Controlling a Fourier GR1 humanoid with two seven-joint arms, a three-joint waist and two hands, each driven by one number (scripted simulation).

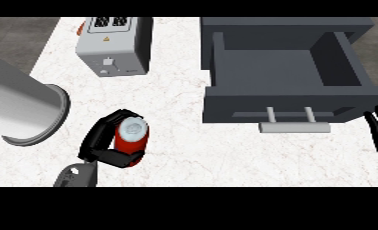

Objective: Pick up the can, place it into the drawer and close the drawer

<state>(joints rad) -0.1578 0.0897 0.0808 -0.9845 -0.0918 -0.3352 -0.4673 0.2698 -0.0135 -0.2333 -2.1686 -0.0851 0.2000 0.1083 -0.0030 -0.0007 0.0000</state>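
Low at seven o'clock, left hand [103, 141] curls clamped around the red can [132, 135] on the tabletop [184, 139]; lift it straight, then carry it toward two o'clock into the open drawer [284, 69].

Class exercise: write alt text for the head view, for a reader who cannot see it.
The robot's left hand curls around an upright red can on a white counter. To the right stands an open grey drawer; behind the can, a toaster.
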